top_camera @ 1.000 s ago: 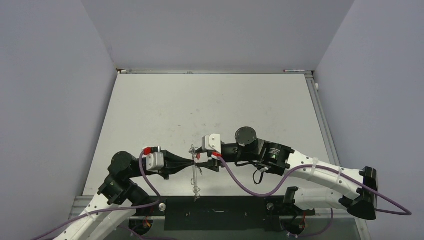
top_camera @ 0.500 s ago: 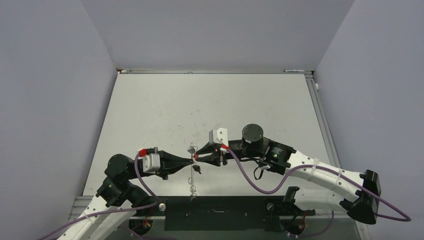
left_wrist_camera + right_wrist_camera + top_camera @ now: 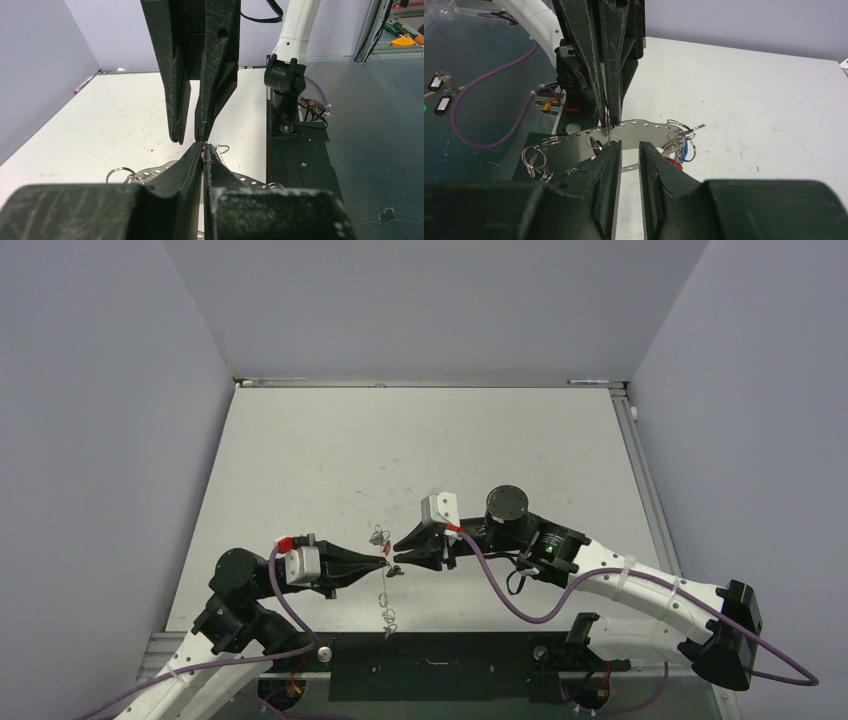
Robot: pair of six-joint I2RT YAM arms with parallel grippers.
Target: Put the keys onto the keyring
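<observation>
My left gripper [image 3: 386, 562] [image 3: 203, 146] is shut, pinching the thin silver wire of the keyring [image 3: 607, 118] at its tips. A small loop with a dark piece, possibly the black key [image 3: 596, 145], hangs just below those tips. My right gripper [image 3: 397, 547] [image 3: 629, 145] faces it tip to tip. Its jaws stand a narrow gap apart with nothing between them. A red key [image 3: 672, 164] and a blue key [image 3: 682, 149] hang in a bunch of rings at one end of a perforated metal strip [image 3: 644, 128].
The perforated strip [image 3: 386, 600] lies between the arms, running toward the near table edge, with small split rings [image 3: 533, 156] at its other end. Two tagged keys [image 3: 439, 104] lie on the dark surface off the table. The black base plate [image 3: 440, 665] borders the near edge.
The right gripper's jaws have narrowed and its wrist has turned slightly. The left gripper has stayed shut in place.
</observation>
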